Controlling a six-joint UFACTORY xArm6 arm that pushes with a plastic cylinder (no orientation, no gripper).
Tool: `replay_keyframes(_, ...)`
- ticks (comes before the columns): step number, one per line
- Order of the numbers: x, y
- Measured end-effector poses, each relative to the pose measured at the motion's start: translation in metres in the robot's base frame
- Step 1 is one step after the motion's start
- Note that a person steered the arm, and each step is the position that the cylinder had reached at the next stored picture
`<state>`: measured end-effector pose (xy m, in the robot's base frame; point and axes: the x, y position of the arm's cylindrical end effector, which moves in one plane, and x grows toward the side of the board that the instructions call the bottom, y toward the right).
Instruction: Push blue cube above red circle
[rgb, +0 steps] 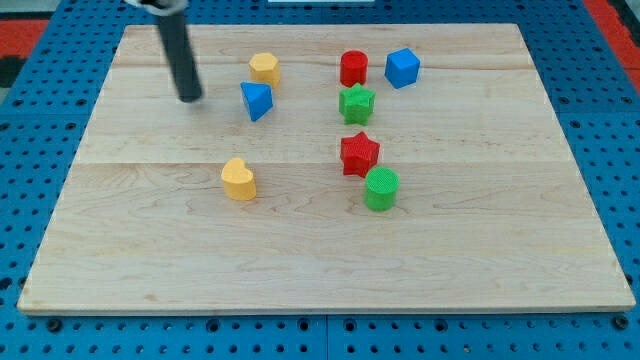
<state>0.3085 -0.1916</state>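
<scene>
The blue cube (402, 67) sits near the view's top, just right of the red circle (353, 68), a short cylinder; a small gap separates them. My tip (190, 98) is at the view's upper left, far left of both, with the blue triangular block (256, 101) between it and them. The tip touches no block.
A yellow hexagonal block (264, 68) lies left of the red circle. A green star (356, 103) sits right below the red circle, a red star (359, 153) and green cylinder (381, 188) lower. A yellow heart (238, 179) lies at centre left. The wooden board (500, 250) rests on a blue pegboard.
</scene>
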Motion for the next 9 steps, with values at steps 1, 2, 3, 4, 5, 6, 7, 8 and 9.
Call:
replay_keyframes(1, -0.071, 0.010)
replay_keyframes(2, -0.117, 0.058)
replay_keyframes(3, -0.115, 0.123)
replay_keyframes(4, -0.115, 0.249)
replay_keyframes(5, -0.104, 0.370)
replay_keyframes(6, -0.048, 0.414)
replay_keyframes(7, -0.008, 0.366)
replay_keyframes(8, 0.000, 0.332)
replay_keyframes(9, -0.033, 0.295)
